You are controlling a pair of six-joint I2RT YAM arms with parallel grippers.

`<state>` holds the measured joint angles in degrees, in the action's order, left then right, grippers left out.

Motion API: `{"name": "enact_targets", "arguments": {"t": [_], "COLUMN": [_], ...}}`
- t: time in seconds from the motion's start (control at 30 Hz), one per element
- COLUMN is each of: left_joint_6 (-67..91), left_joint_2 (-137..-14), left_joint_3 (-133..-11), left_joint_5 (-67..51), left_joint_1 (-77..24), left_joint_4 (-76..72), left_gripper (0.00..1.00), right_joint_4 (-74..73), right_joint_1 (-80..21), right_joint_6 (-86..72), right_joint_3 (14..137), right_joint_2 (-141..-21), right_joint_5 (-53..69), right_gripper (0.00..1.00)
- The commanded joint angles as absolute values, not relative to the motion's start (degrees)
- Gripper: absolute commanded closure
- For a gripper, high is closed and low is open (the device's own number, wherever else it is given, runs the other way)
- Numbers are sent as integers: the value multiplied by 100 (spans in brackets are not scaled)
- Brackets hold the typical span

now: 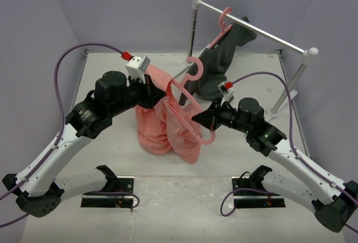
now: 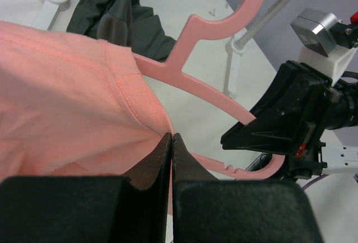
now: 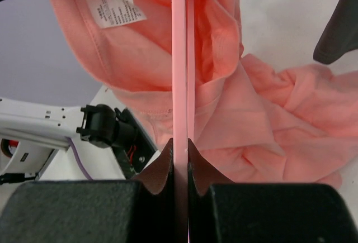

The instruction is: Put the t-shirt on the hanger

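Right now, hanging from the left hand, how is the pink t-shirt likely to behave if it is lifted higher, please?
Probably very floppy: the t-shirt sags in deep folds below the left hand and bunches on the table. Likely light, since one small pinch near the collar holds it up. It may drag against the hanger beside it.

Two robot arms: the left arm point(image 1: 84, 121) and the right arm point(image 1: 271, 138). Each ends in one hand, making two: the left hand point(image 1: 151, 89) and the right hand point(image 1: 197, 119). Two pink plastic hangers: the centre hanger point(image 2: 182, 47) at mid-frame and the rail hanger point(image 1: 224, 26) in the upper right. One salmon-pink t-shirt point(image 1: 162, 132). One dark grey garment point(image 1: 215, 74). One garment rack point(image 1: 263, 29) with two white posts. Two purple cables point(image 1: 95, 45). Two black brackets point(image 1: 112, 187) along the bottom of the frame. One tabletop point(image 1: 112, 149).
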<state>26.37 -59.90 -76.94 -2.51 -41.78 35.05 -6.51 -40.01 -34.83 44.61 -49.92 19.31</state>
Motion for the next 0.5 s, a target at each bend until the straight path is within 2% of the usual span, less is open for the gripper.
{"name": "enact_targets", "arguments": {"t": [0.0,0.13,0.3,0.47], "left_joint_6": [2238,2141,2145,2136], "left_joint_2": [-6024,-6081,-5924,-6020], "left_joint_3": [-7902,-7995,-7928,-8015], "left_joint_5": [-1075,-1318,-1617,-617], "left_joint_1": [-4210,-4239,-4324,-4324], "left_joint_4": [3480,3535,3375,3796], "left_gripper": [100,100,100,100], "right_joint_4": [202,-639,-299,421], "right_joint_1": [-4024,-4023,-4025,-4025], "right_joint_6": [-3139,-2548,-2465,-2366], "right_joint_3": [4600,5329,5221,4949], "right_joint_2": [-5329,-6046,-6218,-5942], "right_joint_5": [1625,1378,738,1024], "right_gripper": [100,100,100,100]}}
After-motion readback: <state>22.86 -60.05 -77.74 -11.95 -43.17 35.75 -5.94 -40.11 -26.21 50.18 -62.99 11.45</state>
